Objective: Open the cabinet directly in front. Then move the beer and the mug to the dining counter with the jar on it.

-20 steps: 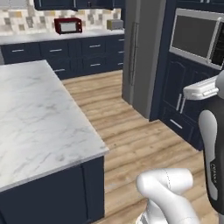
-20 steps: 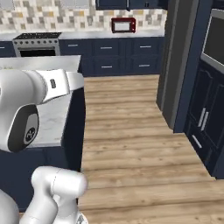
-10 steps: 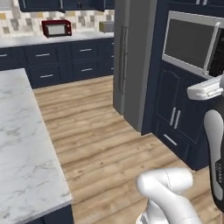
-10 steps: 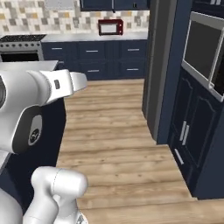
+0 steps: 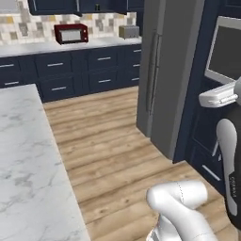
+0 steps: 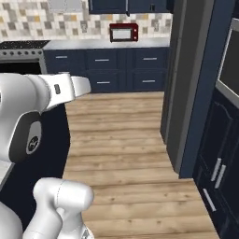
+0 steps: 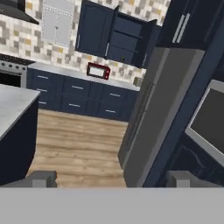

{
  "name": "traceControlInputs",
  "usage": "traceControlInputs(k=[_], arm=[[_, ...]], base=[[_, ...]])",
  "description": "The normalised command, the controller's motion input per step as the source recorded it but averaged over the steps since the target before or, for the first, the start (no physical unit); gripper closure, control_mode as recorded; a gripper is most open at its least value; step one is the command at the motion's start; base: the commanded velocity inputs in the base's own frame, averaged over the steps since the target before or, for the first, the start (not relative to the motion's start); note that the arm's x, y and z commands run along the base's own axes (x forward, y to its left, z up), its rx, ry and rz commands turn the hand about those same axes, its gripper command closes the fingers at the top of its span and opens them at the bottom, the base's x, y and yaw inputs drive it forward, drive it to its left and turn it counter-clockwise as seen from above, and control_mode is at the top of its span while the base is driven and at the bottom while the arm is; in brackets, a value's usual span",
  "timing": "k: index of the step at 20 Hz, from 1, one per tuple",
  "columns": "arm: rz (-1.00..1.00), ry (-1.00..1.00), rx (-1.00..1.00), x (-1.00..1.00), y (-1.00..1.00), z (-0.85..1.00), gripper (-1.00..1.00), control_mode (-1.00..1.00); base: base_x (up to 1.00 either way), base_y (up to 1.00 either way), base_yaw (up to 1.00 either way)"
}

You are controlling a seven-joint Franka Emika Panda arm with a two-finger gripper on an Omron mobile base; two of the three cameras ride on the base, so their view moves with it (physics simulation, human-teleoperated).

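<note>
In the hand view my gripper (image 7: pixel 113 179) is open, its fingertips (image 7: pixel 41 178) wide apart with nothing between them. It points across the wooden floor toward the far wall. There the cabinet (image 7: pixel 127 39), a navy upper unit above the red microwave (image 7: pixel 98 71), has its doors swung open; what stands on its shelves is too small to make out. The dining counter (image 5: pixel 28 164), white marble on a navy base, lies at the left, and its corner (image 7: pixel 11 103) is at the left of the hand view. The beer, the mug and the jar can't be made out.
A tall grey fridge (image 5: pixel 164 70) and a navy column with a wall oven (image 5: pixel 226 52) stand close on the right. Navy drawers (image 6: pixel 116 70) under a marble worktop run along the far wall, with a stove (image 6: pixel 18 46) at its left end. Wooden floor (image 6: pixel 121 140) lies between.
The whole picture has shifted, so the base has moved: the island has slid left and nearer, and the fridge and oven column have come closer. The gripper stays open.
</note>
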Motion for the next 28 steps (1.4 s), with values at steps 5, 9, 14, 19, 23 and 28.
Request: traceControlInputs(k=[5, 9, 14, 19, 23, 28], arm=[[0.00, 0.00, 0.00, 0.00, 0.00, 0.00, -1.00, 1.00], [0.00, 0.00, 0.00, 0.00, 0.00, 0.00, -1.00, 1.00], [0.00, 0.00, 0.00, 0.00, 0.00, 0.00, -1.00, 1.00], [0.00, 0.00, 0.00, 0.00, 0.00, 0.00, -1.00, 1.00], [0.00, 0.00, 0.00, 0.00, 0.00, 0.00, -1.00, 1.00], [0.00, 0.00, 0.00, 0.00, 0.00, 0.00, -1.00, 1.00]], base=[[1.00, 0.18, 0.00], [1.00, 0.04, 0.02], [1.00, -0.15, 0.01], [1.00, -0.43, 0.00], [1.00, -0.23, 0.00], [1.00, 0.00, 0.00]])
